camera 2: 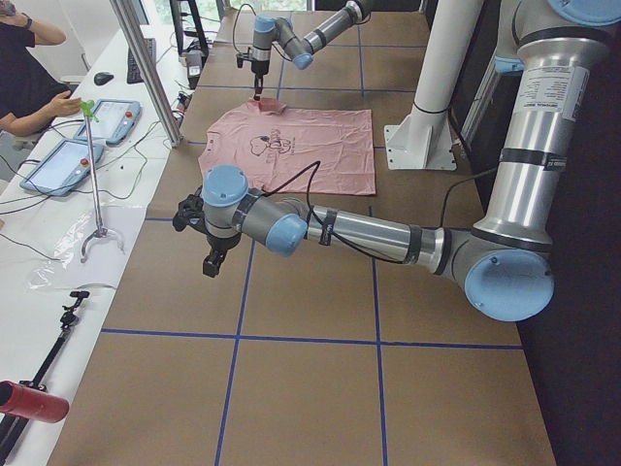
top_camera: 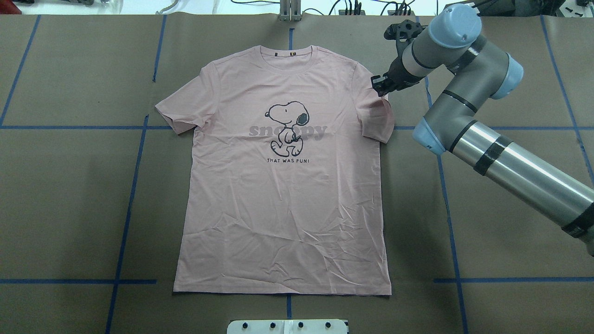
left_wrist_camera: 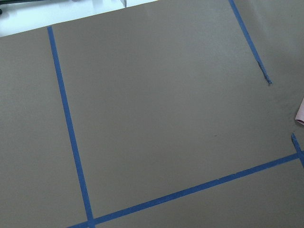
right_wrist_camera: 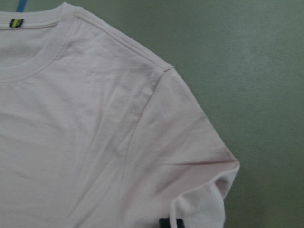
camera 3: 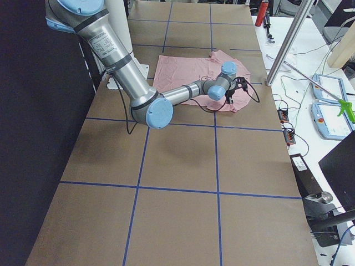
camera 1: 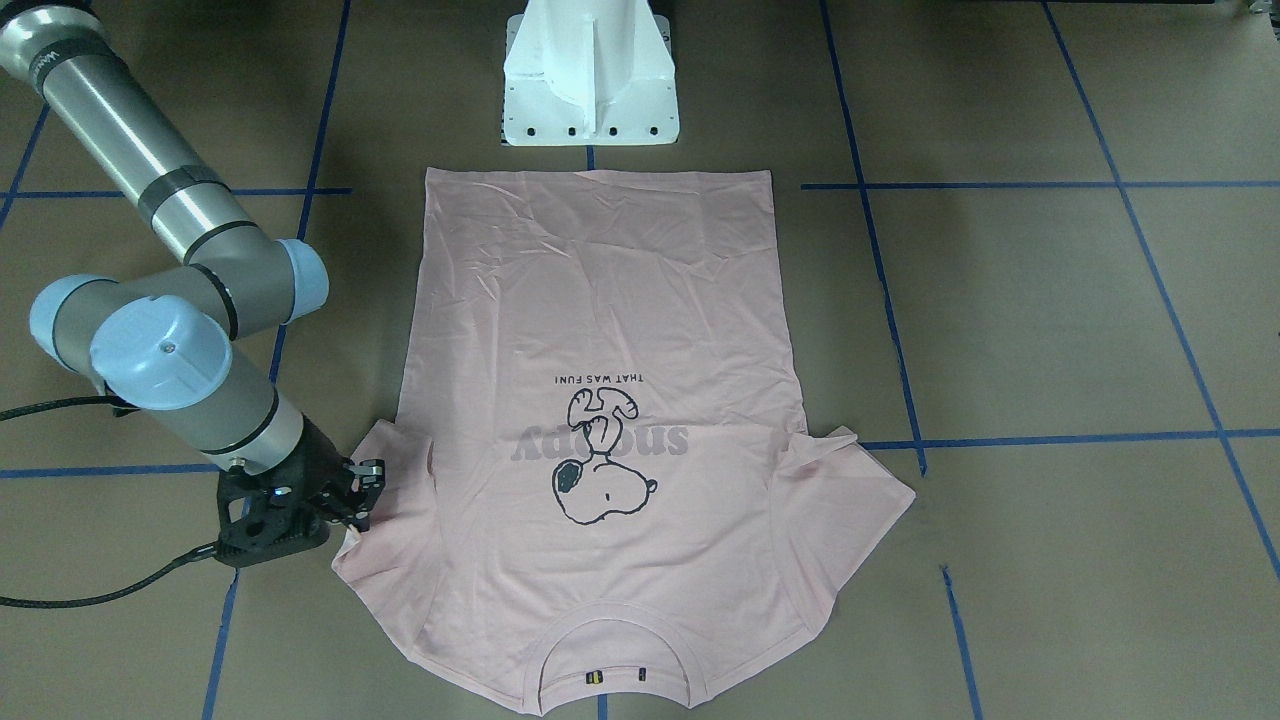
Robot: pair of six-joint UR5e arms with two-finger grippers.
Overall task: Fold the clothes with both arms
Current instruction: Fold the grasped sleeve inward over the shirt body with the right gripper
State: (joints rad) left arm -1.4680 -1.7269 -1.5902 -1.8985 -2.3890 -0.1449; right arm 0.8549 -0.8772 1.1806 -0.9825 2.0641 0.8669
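Note:
The pale pink T-shirt (top_camera: 278, 208) lies flat and face up on the brown table, Snoopy print showing, collar at the far side from the robot's base. It also shows in the front view (camera 1: 600, 300). My right gripper (top_camera: 379, 87) is at the outer edge of the shirt's right-hand sleeve (top_camera: 377, 116), and also shows in the front view (camera 1: 362, 505). In the right wrist view the sleeve fabric (right_wrist_camera: 199, 185) bunches toward a black fingertip (right_wrist_camera: 171, 223), so it looks shut on the sleeve. My left gripper (camera 2: 209, 264) hovers over bare table well left of the shirt; I cannot tell if it is open.
The white pedestal base (camera 1: 590, 80) stands just behind the shirt's hem. Blue tape lines (top_camera: 134, 185) grid the brown paper table. A white bench with tablets (camera 2: 78, 165) and a seated person (camera 2: 29, 78) lie past the far table edge.

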